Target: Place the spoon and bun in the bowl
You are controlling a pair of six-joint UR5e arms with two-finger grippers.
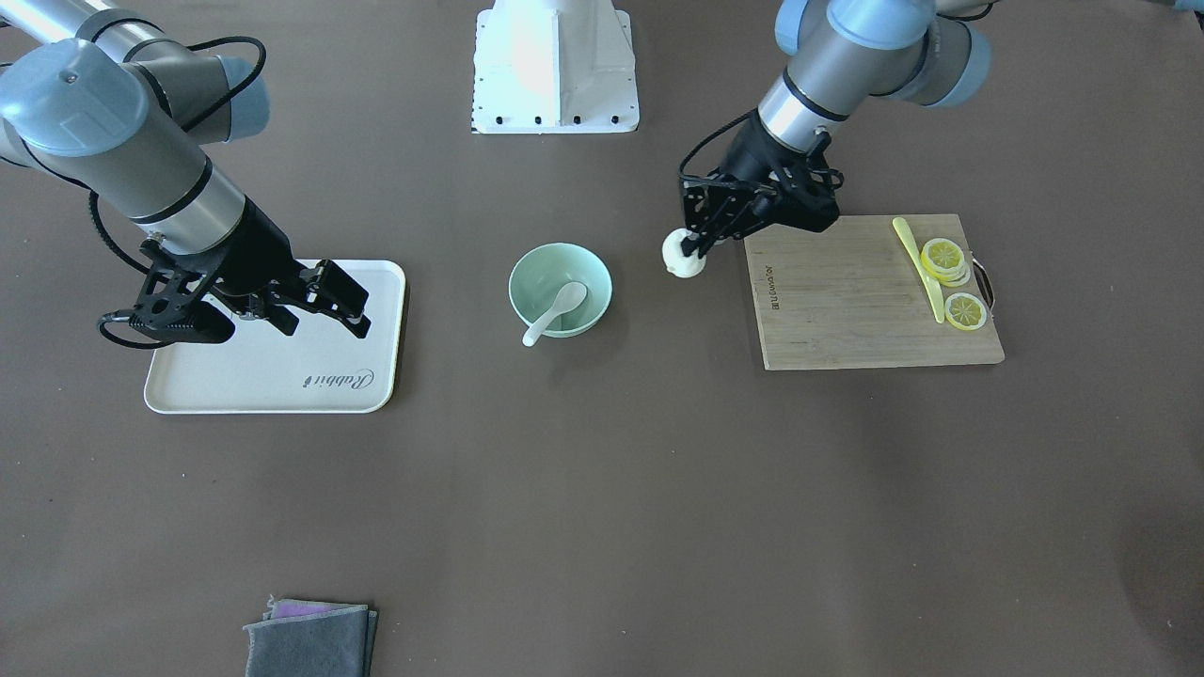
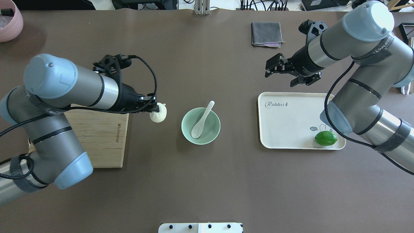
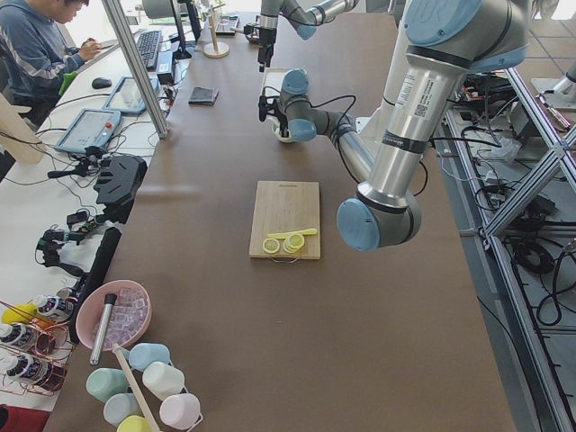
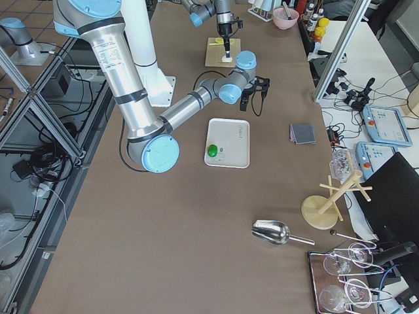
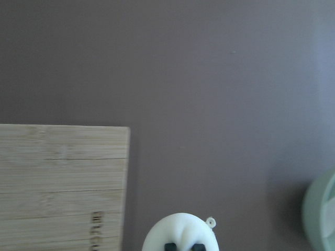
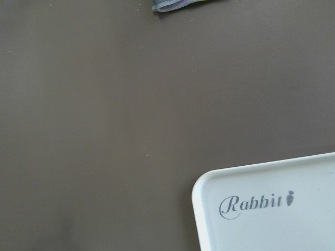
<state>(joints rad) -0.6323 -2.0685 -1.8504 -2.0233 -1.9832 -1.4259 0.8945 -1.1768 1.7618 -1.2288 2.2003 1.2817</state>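
Note:
My left gripper (image 2: 154, 109) is shut on the white bun (image 2: 158, 114), holding it between the cutting board and the bowl; they also show in the front view, gripper (image 1: 694, 246) and bun (image 1: 682, 258). In the left wrist view the bun (image 5: 180, 234) sits at the bottom edge and the bowl's rim (image 5: 320, 214) at the right. The mint-green bowl (image 2: 212, 132) stands mid-table with the white spoon (image 2: 202, 119) lying in it, handle over the far rim. My right gripper (image 2: 279, 77) is open and empty over the tray's far edge.
A wooden cutting board (image 1: 847, 301) holds lemon slices (image 1: 945, 259) and a yellow knife (image 1: 920, 268). A white tray (image 2: 291, 123) holds a green lime (image 2: 326, 138). A grey cloth (image 2: 266, 33) lies at the far side and a pink bowl (image 2: 9, 22) at the far left corner.

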